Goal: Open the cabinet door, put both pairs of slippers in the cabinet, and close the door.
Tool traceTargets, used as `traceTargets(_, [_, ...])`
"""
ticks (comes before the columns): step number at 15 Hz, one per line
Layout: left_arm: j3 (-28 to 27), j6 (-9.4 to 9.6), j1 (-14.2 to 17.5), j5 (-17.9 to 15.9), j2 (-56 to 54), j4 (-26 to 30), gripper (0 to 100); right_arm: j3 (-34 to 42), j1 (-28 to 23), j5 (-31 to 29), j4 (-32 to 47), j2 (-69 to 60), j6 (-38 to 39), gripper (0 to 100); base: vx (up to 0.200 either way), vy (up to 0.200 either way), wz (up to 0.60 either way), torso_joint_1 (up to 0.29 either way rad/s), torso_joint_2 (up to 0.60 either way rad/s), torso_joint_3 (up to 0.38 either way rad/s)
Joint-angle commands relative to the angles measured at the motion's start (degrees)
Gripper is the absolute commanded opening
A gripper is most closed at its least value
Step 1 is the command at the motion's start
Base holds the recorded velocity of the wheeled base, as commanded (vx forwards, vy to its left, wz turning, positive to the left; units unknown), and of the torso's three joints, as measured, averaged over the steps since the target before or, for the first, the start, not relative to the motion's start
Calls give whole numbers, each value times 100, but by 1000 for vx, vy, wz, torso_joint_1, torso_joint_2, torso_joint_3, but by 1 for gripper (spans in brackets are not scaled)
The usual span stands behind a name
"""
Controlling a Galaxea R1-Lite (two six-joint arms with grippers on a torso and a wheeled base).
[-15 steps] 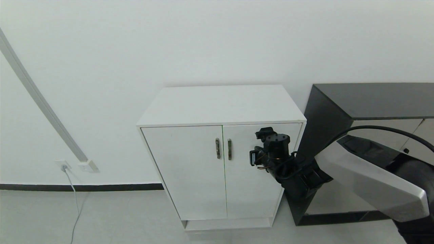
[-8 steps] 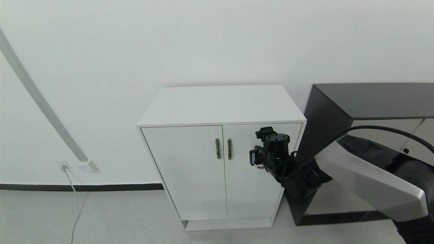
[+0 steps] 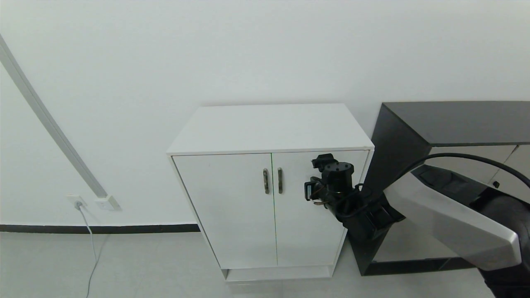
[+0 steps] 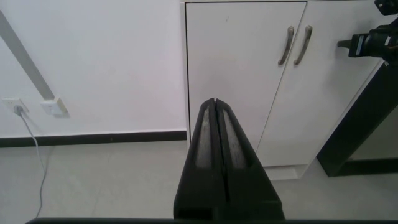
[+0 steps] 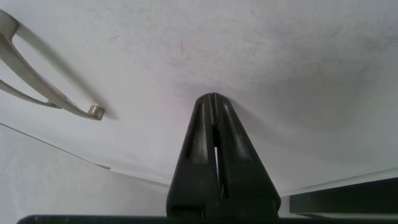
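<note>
White cabinet [image 3: 269, 128], its 2 doors [image 3: 232, 207] shut, right tool [image 3: 325, 163] close against the right door [image 3: 298, 236], black unit [image 3: 414, 124] just beside

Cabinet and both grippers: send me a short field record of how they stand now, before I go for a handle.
cabinet: white, two doors, against the wall
doors: left door and right door both shut
handles: two upright bars side by side at the middle seam
right gripper: shut, tip at the right door's face, aside from its handle; contact unclear
left gripper: shut, held back from the cabinet, facing the left door
beside: black unit on the right; wall socket with cable on the left
</note>
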Motion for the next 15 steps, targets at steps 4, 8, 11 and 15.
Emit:
traceTargets(4, [0, 2, 1, 2, 7, -1, 0, -163, 1, -1, 2, 108, -10, 0, 0, 0, 0, 0, 0, 0])
traceTargets(8, [0, 2, 1, 2, 7, -1, 0, 145, 19, -1, -15, -155, -1, 0, 0, 0, 0, 0, 0, 0])
traceTargets(11, [0, 2, 1, 2, 7, -1, 0, 585, 72, -1, -59, -507, -1, 0, 0, 0, 0, 0, 0, 0])
traceTargets(15, [0, -7, 1, 2, 7, -1, 0, 1094, 142, -1, -165, -902, -72, 0, 0, 0, 0, 0, 0, 0])
